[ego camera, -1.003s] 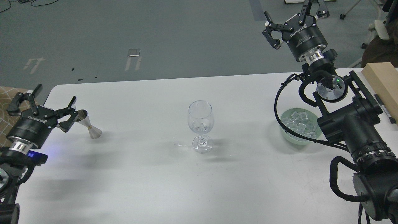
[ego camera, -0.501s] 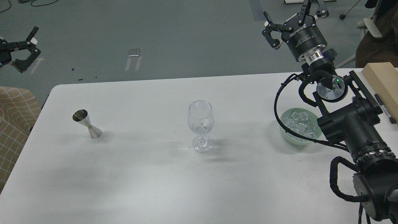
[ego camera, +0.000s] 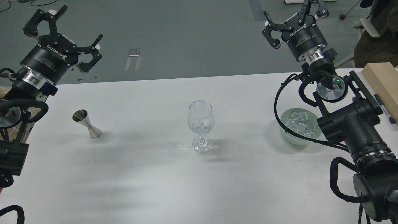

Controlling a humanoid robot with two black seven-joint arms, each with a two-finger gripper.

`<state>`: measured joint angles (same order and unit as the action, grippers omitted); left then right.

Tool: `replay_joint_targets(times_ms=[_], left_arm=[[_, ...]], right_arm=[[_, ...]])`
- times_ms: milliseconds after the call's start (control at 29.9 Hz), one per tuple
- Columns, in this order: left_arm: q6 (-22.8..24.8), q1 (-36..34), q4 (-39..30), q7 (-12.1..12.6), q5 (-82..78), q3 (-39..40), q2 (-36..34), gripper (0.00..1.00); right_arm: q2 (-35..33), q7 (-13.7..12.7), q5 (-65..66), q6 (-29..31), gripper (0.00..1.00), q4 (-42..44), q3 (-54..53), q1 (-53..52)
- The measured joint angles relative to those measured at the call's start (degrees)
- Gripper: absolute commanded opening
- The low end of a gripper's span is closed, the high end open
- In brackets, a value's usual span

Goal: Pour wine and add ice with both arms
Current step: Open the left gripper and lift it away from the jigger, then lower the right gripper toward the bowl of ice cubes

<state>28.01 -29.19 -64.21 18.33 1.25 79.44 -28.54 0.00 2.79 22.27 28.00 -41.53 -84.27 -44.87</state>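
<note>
**Head view: both arms raised, fingers spread, nothing held**

Head view: the left arm comes up from the lower left edge and ends in the left gripper (ego camera: 63, 32), lifted above the far left corner of the white table (ego camera: 149, 186), its fingers spread wide and empty. The right arm rises from the lower right, bends above the green bowl (ego camera: 284, 132), and ends in the right gripper (ego camera: 295, 14) beyond the table's far edge, its fingers also wide apart with nothing between them.

The ice (ego camera: 300, 124) lies heaped in the green bowl, beside the right arm's elbow and well below and apart from the right gripper's fingers. The empty wine glass (ego camera: 200, 124) stands upright at the table's middle, well apart from both grippers. A steel jigger (ego camera: 87, 124) stands tilted on the left side of the table, below the left gripper and clear of its fingers.
</note>
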Motion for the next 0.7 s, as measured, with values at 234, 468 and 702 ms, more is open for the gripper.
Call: replay_joint_targets(times_ms=[234,468,702], left_arm=[[0.0,-0.1,0.1,-0.1,-0.6,0.1,0.4,0.98],[0.0,-0.2,-0.3,-0.1,-0.6,0.2,0.5,0.98],[0.0,-0.5,-0.6,-0.1,-0.6,0.1,0.4,0.98]], right_arm=[[0.0,0.0,0.0,0.0,1.00,0.0,1.2,-0.7],[0.0,-0.1,0.3,0.0,1.00,-1.0,6.7,-0.8],[-9.4,0.3,0.7,0.0,1.00,-3.8,17.8,-2.5]])
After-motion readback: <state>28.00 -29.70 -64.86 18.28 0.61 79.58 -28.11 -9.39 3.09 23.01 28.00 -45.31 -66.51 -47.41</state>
